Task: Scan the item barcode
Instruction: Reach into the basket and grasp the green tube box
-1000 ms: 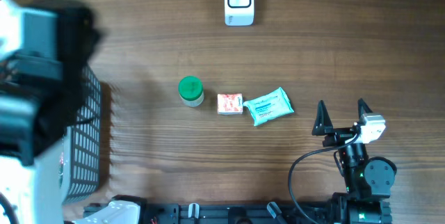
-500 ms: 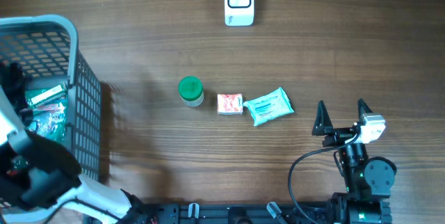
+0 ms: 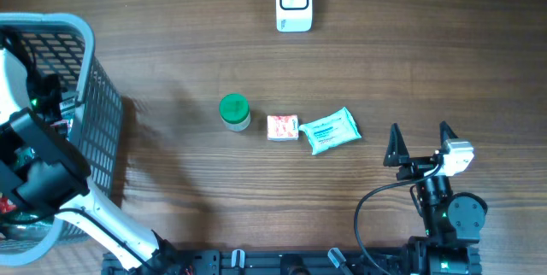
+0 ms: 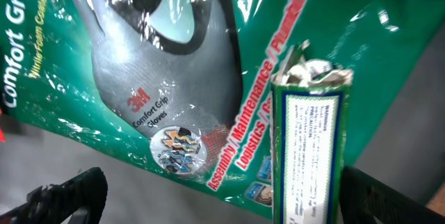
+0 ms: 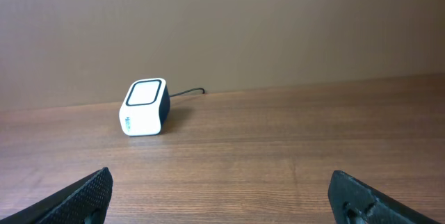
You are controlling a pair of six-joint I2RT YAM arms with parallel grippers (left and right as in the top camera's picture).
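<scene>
The white barcode scanner [image 3: 293, 2] stands at the far middle of the table, and also shows ahead in the right wrist view [image 5: 144, 107]. My left arm [image 3: 38, 160] reaches down into the grey basket [image 3: 94, 78] at the left. There my left gripper [image 4: 226, 203] is open over a green 3M glove pack [image 4: 160, 78]. A green and white box [image 4: 309, 147] stands between its fingers, close to the right finger [image 4: 389, 196]. My right gripper [image 3: 419, 134] hangs open and empty at the near right [image 5: 222, 200].
Three items lie in a row mid-table: a green-lidded jar [image 3: 234, 111], a small red and white packet [image 3: 283, 126] and a teal wipes pack [image 3: 331, 130]. The scanner's cable runs off the far edge. The basket's mesh walls surround my left gripper.
My left arm has swung about over the basket and now reaches down inside it. The right arm and the table items have not moved.
</scene>
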